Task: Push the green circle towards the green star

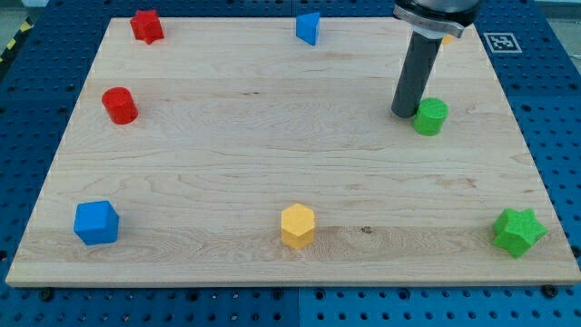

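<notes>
Nearest the view's bottom edge, three blocks stood in a row on the wooden board (227, 182): a blue cube (96, 222) at the left, a yellow hexagonal block (297, 225) near the middle, and the green star (518, 231) at the right corner. The star was the goal.

Further up, a red cylinder (119, 105) sat near the left edge, well apart from everything else. On the right, at about the same depth, the green circle (430, 116) lay well above the star and somewhat to its left. My tip (404, 113) rested just beside the circle's left flank, touching it or very nearly so; the exact contact could not be made out. There was no hand to speak of, only the bare rod, so nothing was spread or pinched.

At the far edge were a red star (146, 25) on the left and a blue triangular block (309, 28) near the middle. A sliver of something yellowish showed behind the rod, too hidden to name.

To do the step well, I judged that the tip stood on the wrong side: a push from the left would send the circle rightward, off toward the board's edge. The tip ought to go round to the circle's upper-left side, then drive down and slightly right, keeping the line through the circle's middle so that it did not roll off sideways. The path to the star looked clear.
</notes>
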`<state>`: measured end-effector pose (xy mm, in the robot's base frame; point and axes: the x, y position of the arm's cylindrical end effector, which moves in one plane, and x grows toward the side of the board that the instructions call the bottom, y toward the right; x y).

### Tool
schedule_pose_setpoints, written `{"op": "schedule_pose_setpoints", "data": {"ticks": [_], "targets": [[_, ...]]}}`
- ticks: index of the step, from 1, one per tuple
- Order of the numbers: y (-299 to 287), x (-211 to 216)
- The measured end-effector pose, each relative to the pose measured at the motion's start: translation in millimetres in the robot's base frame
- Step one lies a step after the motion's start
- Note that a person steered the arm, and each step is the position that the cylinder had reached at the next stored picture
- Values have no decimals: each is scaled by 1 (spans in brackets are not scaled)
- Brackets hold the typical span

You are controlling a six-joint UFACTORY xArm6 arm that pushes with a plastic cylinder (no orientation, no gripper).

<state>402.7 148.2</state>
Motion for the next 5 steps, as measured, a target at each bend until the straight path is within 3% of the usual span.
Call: {"op": "schedule_pose_setpoints", "data": {"ticks": [5], "targets": [[8, 40]]}}
